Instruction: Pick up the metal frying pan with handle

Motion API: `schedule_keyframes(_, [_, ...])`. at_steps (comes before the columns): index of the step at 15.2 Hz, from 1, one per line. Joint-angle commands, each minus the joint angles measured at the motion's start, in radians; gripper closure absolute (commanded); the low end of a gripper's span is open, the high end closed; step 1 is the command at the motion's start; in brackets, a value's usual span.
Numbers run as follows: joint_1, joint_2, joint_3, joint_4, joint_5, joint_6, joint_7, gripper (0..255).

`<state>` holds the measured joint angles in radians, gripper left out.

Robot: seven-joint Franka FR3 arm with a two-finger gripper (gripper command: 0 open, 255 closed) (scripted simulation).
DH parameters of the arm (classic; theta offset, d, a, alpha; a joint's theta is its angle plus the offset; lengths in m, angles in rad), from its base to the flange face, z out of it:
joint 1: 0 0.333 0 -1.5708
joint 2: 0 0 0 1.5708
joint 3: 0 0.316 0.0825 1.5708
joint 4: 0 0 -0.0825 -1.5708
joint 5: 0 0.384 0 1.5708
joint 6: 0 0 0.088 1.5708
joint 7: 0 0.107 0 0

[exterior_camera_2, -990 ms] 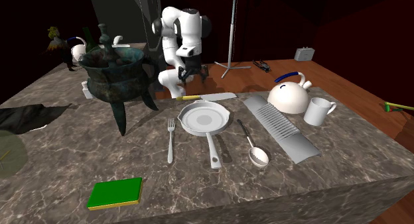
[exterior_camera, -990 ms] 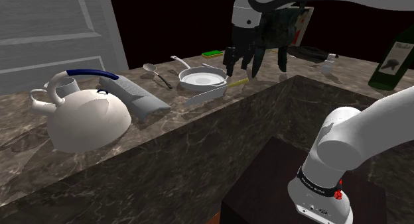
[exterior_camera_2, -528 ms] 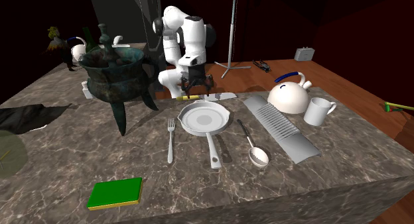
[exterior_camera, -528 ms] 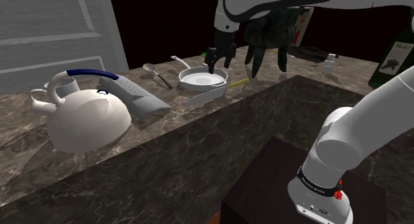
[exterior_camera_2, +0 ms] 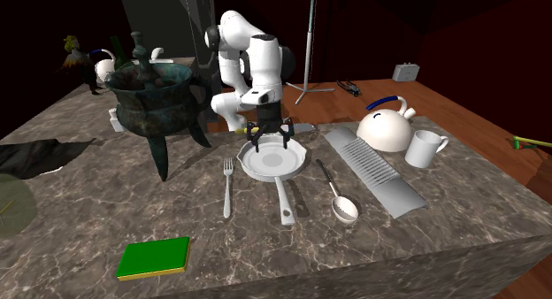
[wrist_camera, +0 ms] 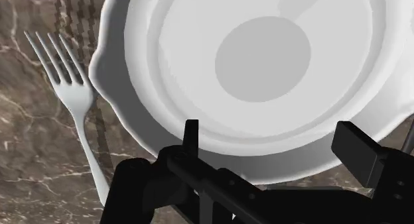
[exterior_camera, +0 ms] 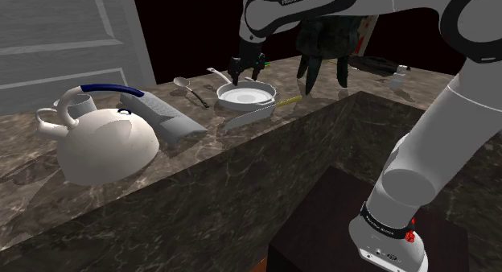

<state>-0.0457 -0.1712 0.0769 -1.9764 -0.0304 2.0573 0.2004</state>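
Observation:
A pale metal frying pan (exterior_camera_2: pixel 274 158) lies flat on the marble counter (exterior_camera_2: pixel 80 156), its long handle (exterior_camera_2: pixel 285 203) pointing away from the arm. In the shoulder view the frying pan (exterior_camera: pixel 246 96) sits mid-counter. My black gripper (exterior_camera_2: pixel 270 140) hangs just above the pan's rim on the arm's side, pointing down. From the shoulder view the gripper (exterior_camera: pixel 244 71) is right over the pan. In the wrist view the frying pan (wrist_camera: pixel 265 57) spreads beyond the gripper (wrist_camera: pixel 272 146), whose two fingers (wrist_camera: pixel 191 133) stand apart, open, with nothing between them.
A fork (exterior_camera_2: pixel 227 187) lies beside the pan and a spoon (exterior_camera_2: pixel 341 203) on its other side. A flat grater (exterior_camera_2: pixel 371 169), a white kettle (exterior_camera_2: pixel 385 129) and a mug (exterior_camera_2: pixel 425 149) stand further along. A dark three-legged cauldron (exterior_camera_2: pixel 155 98) rises nearby. A green sponge (exterior_camera_2: pixel 155 257) sits near the far edge.
The arm has swung the gripper from beside the counter's edge toward the shoulder view's left and down, until it is over the pan. Its fingers stayed open.

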Motion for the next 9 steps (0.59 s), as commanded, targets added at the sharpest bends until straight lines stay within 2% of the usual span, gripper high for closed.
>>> schedule_keyframes(1, [-0.005,0.062,0.0,0.059,-0.009,0.027,0.013,0])
schedule_keyframes(8, [-0.012,0.287,-0.007,0.298,-0.041,0.088,0.058,0])
schedule_keyframes(9, [-0.012,0.287,-0.007,0.285,-0.042,0.102,0.059,0])
